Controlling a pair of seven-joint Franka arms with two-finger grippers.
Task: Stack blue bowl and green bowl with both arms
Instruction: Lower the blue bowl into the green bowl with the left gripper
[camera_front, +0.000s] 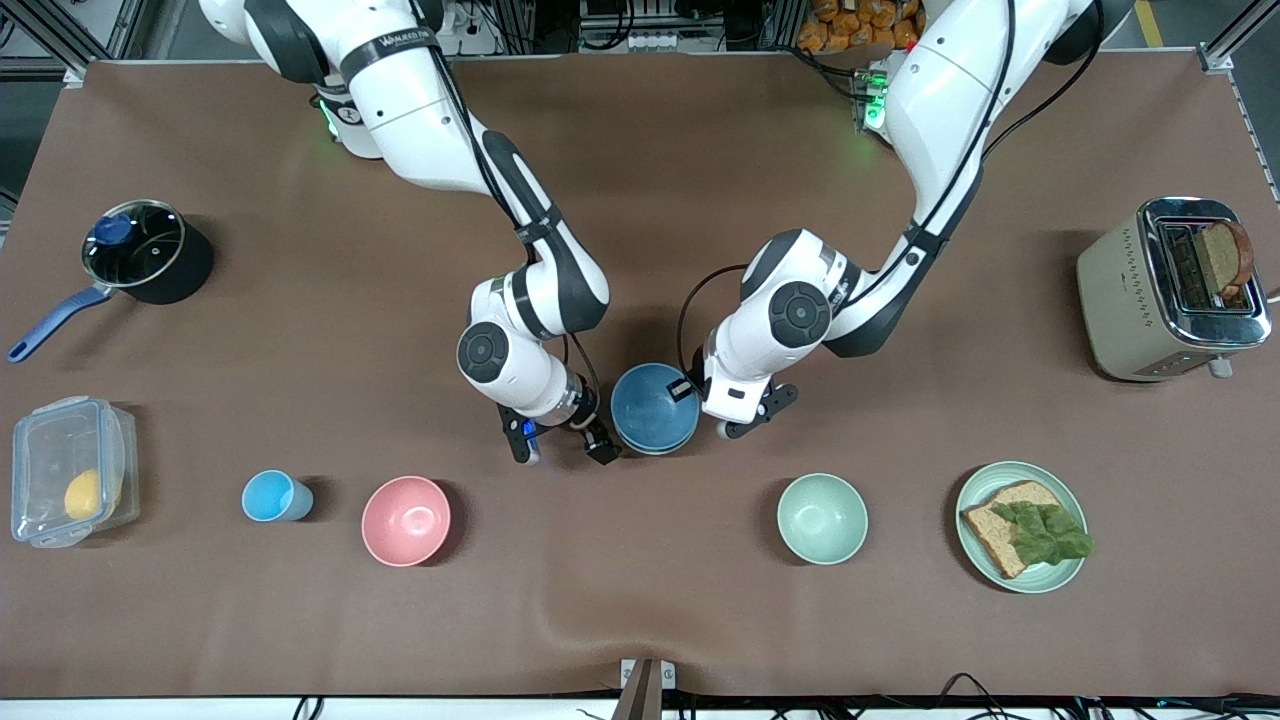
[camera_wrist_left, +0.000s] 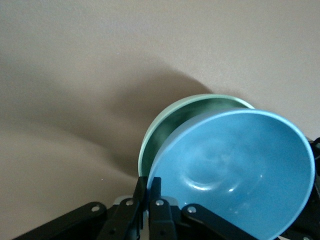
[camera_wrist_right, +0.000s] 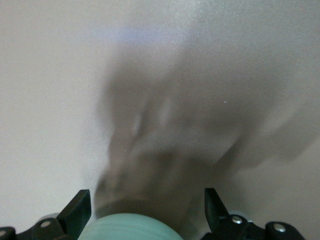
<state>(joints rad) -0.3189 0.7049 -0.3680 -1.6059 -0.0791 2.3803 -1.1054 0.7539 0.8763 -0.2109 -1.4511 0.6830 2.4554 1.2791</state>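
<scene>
The right gripper (camera_front: 562, 450) hangs spread wide, empty, just beside the round matte blue bowl (camera_front: 652, 405) mid-table — tilted in the sage-green bowl (camera_wrist_left: 170, 125). The left gripper (camera_front: 690, 392) pinches the blue bowl's rim.

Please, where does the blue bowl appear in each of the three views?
Front view: the blue bowl lies mid-table between both tools.
Left wrist view: it sits tilted inside the green bowl.
Right wrist view: not visible.
Shared landmark: the green bowl, whose outside shows there.
</scene>
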